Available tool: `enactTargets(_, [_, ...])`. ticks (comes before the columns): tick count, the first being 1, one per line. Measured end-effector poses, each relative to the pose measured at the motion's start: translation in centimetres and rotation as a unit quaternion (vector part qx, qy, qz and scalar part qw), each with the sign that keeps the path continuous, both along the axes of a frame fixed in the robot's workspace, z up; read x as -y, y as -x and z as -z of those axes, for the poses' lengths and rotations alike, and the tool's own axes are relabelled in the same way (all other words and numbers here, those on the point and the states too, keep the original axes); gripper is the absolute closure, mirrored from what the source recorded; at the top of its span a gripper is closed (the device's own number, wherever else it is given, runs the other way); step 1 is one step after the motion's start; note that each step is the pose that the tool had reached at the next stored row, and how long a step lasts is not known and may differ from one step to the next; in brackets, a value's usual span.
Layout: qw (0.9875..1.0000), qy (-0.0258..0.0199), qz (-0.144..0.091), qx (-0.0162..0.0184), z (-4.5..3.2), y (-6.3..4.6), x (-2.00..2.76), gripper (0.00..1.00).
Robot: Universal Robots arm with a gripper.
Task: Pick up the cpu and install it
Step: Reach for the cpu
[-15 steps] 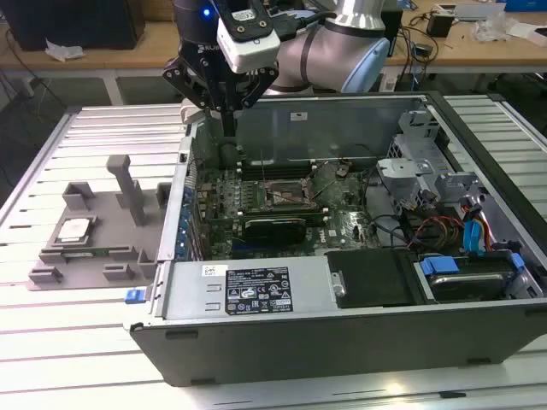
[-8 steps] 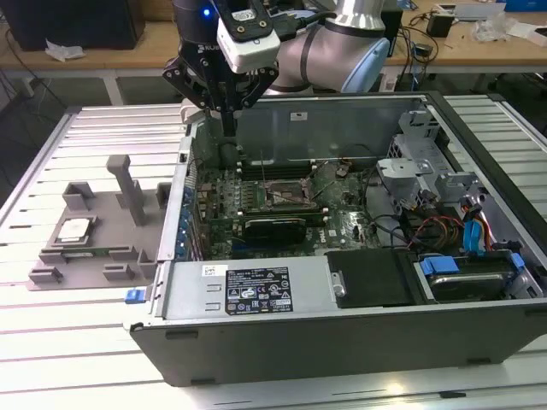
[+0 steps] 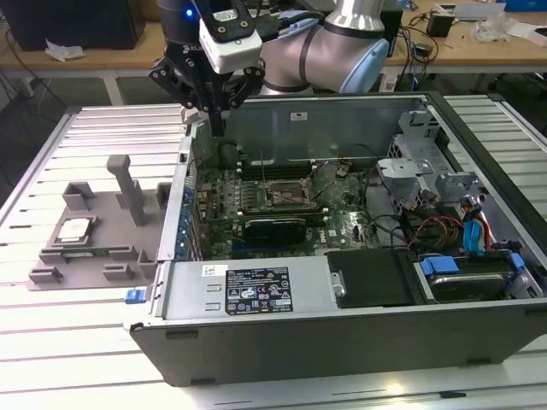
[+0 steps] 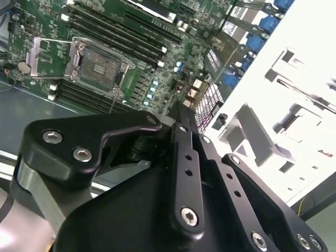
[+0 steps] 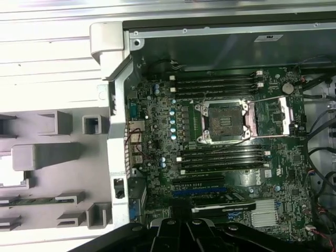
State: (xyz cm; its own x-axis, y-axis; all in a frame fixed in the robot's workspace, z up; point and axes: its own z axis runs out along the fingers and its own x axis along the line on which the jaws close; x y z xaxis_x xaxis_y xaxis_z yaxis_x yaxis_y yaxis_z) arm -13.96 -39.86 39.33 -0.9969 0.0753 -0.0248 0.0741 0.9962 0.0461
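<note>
The cpu (image 3: 75, 229), a small silver square, lies flat in the grey plastic tray (image 3: 94, 256) at the exterior view's left, outside the computer case. My gripper (image 3: 220, 128) hangs above the case's wall on the tray side, fingers pointing down, shut, with nothing between them. In the second wrist view the gripper (image 4: 178, 110) comes to a closed tip over the motherboard's edge. The cpu socket (image 3: 286, 198) (image 5: 223, 122) (image 4: 100, 65) sits mid-board, bare inside, with its metal frame (image 5: 273, 115) swung open beside it.
The open computer case (image 3: 256, 295) lies on a slatted metal table (image 3: 85, 359). Upright posts (image 3: 128, 184) rise from the tray. Memory slots (image 5: 220, 84) flank the socket. Drive cages and cables (image 3: 453, 222) fill the case's side at the exterior view's right.
</note>
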Motion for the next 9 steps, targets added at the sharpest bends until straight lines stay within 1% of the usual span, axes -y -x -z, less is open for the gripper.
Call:
enactTargets(6, [1.0, 0.0, 0.0, 0.0007, 0.0, 1.3, -0.02, 0.89])
enactTargets(9, [1.0, 0.0, 0.0, 0.0008, 0.0, 1.7, -0.03, 0.89])
